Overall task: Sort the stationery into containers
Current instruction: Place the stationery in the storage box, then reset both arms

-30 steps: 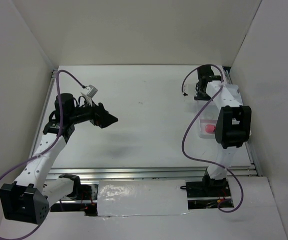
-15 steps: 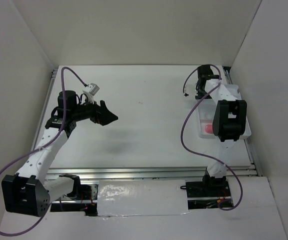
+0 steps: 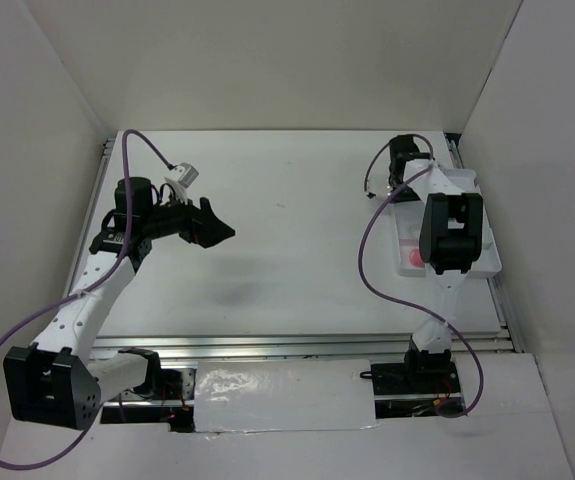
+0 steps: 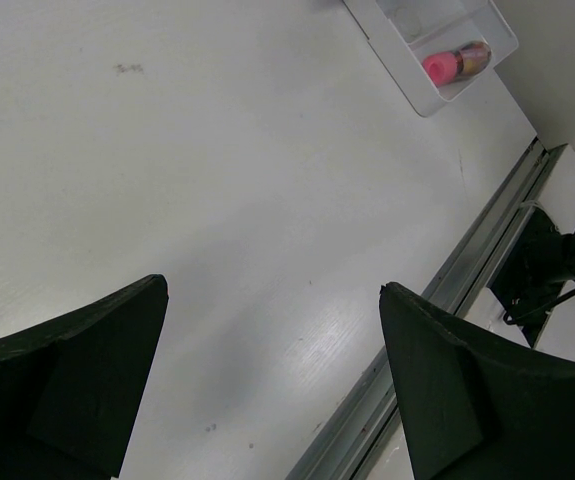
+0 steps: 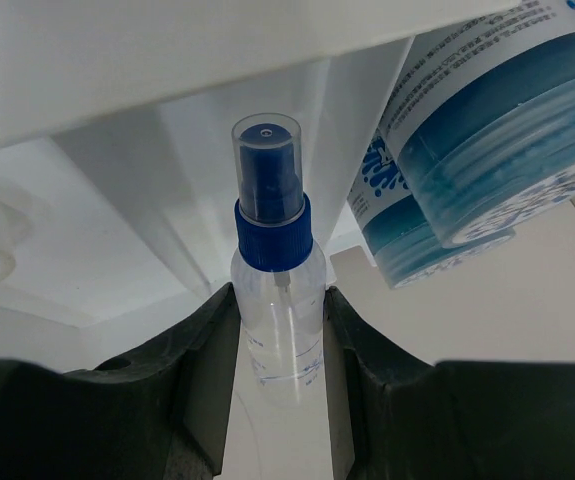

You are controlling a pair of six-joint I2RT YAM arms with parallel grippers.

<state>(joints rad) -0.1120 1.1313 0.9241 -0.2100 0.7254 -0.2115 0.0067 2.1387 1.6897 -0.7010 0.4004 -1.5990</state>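
**Soft, even light; blur up close**

Diffuse white light falls from above, bright and flat. The table [image 3: 287,200] shows only a faint grey shadow beside the left arm [image 3: 92,300] and a pale sheen. In the wrist views the dark fingers [image 4: 67,380] blur at the bottom edge; the bottle [image 5: 272,300] is sharp, the blue pots [image 5: 507,130] slightly soft.

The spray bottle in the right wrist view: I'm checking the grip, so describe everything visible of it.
The spray bottle is small, with a clear plastic body bearing faint blue print, a blue collar and a clear cap over a blue nozzle. The right gripper is shut on its body, a finger pressing each side, cap pointing away from the wrist.
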